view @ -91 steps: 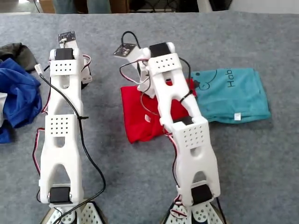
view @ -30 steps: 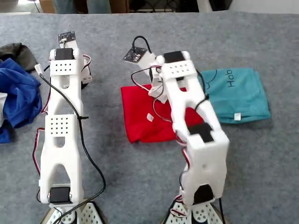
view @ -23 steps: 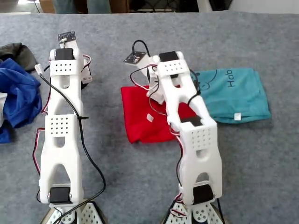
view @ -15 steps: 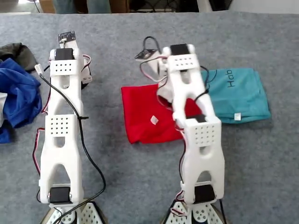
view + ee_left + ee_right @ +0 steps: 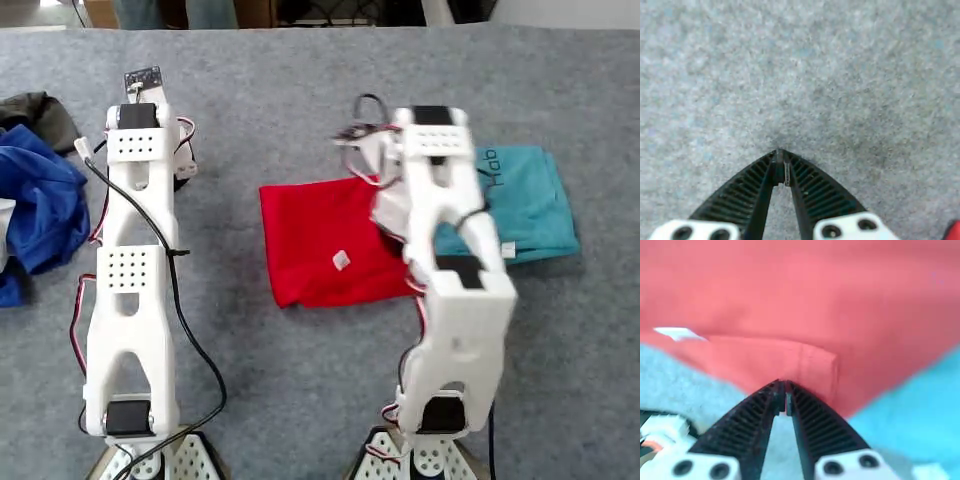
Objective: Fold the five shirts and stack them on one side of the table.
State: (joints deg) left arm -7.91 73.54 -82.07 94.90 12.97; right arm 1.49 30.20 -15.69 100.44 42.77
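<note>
R end effector (image 5: 783, 390) tips together at red shirt (image 5: 320, 240) right edge, mid-desk, touching teal shirt (image 5: 530, 215). L end effector (image 5: 780, 167) together over bare desk (image 5: 300, 100). Risk: dragging bunches red, drags teal askew.

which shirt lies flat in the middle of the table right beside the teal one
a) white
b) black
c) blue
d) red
D: the red shirt lies flat mid-table with its edge meeting the teal shirt, while the blue shirt sits crumpled at the table's edge beyond the left arm.
</note>
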